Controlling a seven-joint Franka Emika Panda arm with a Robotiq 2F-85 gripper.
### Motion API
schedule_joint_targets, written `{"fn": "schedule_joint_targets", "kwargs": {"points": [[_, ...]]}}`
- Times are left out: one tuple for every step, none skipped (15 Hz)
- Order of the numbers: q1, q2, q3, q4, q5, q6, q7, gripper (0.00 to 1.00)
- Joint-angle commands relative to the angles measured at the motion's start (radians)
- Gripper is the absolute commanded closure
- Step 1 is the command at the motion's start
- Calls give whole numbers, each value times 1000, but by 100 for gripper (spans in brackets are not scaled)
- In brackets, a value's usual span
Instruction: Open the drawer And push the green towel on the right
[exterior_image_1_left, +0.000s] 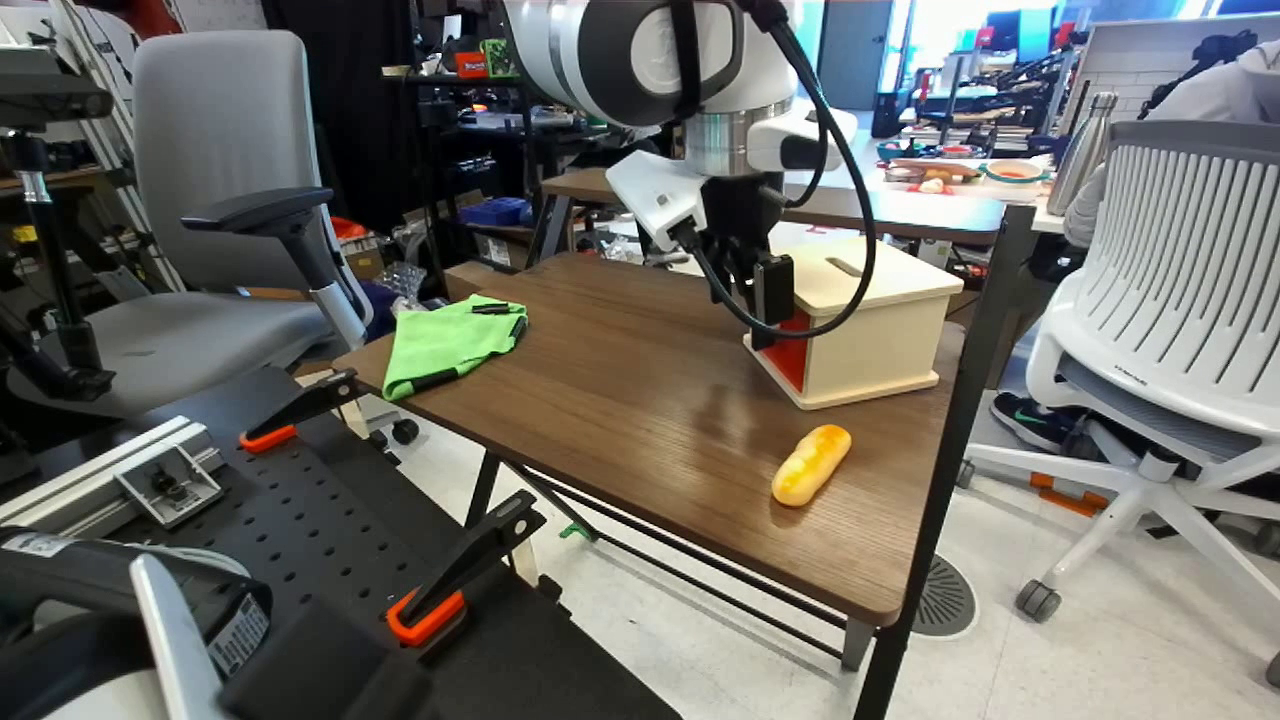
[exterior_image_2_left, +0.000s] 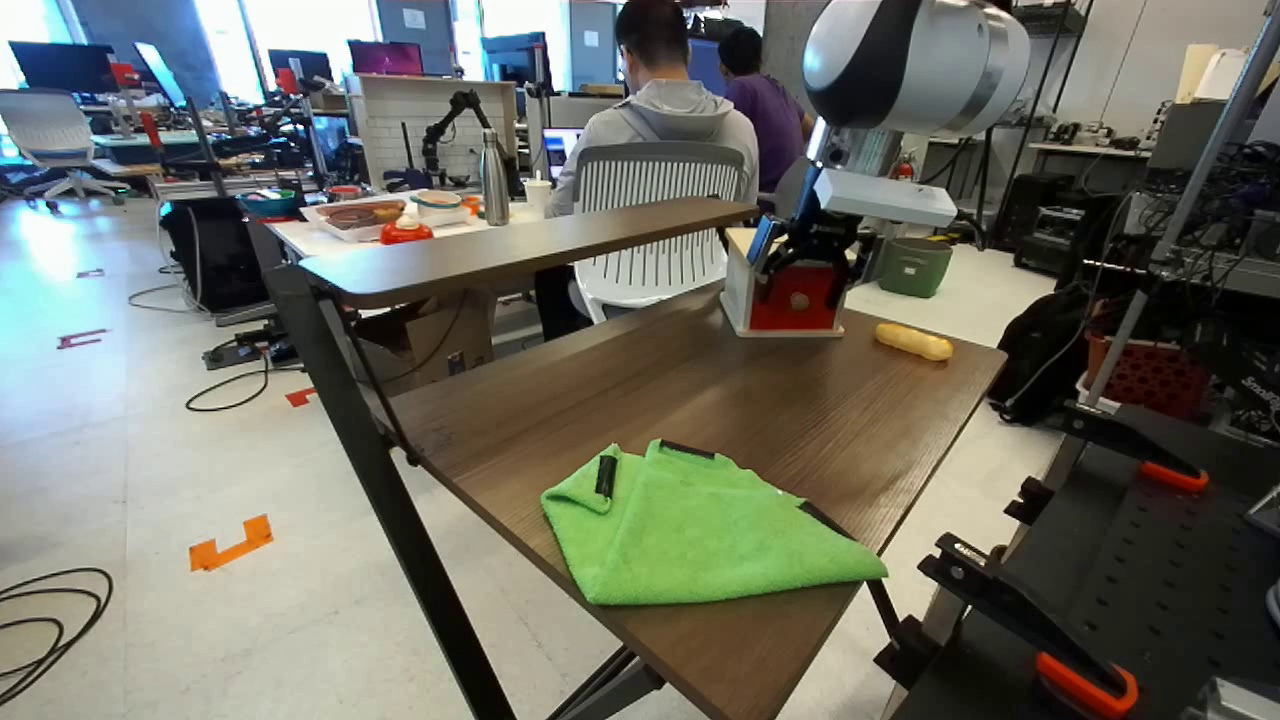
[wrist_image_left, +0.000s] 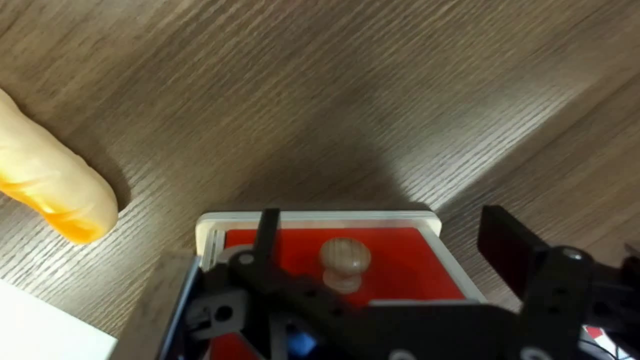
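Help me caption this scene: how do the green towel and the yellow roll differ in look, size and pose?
Colour: the green towel is bright with black strips; the yellow roll has orange patches.
Size: the green towel covers far more of the brown table than the yellow roll.
Pose: the green towel lies flattish, partly folded, reaching the table's edge; the yellow roll is rounded and clear of it.
Both rest on the table.

Both exterior views share the drawer box from afar; in an exterior view you face its front; your wrist view looks down nearby.
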Motion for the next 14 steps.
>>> {"fn": "schedule_joint_targets", "kwargs": {"points": [[27, 28, -33, 24, -45, 45, 49, 0], [27, 33, -34, 29, -47, 45, 56, 0], [29, 35, -38, 31, -50, 44, 59, 25], [34, 39, -43, 33, -57, 48, 62, 26], [38, 42, -48, 35, -63, 48, 66, 35], [41, 45, -51, 37, -67, 46, 70, 42], [44, 47, -54, 38, -70, 46, 73, 51], [47, 48, -58, 38, -75, 48, 75, 58], [49, 48, -61, 39, -79, 46, 79, 66], [50, 47, -64, 39, -80, 44, 80, 73], [52, 42, -67, 34, -82, 42, 80, 80], [54, 38, -71, 29, -85, 44, 80, 88], [57, 33, -78, 23, -89, 45, 81, 95], [61, 28, -85, 18, -93, 39, 85, 95]]}}
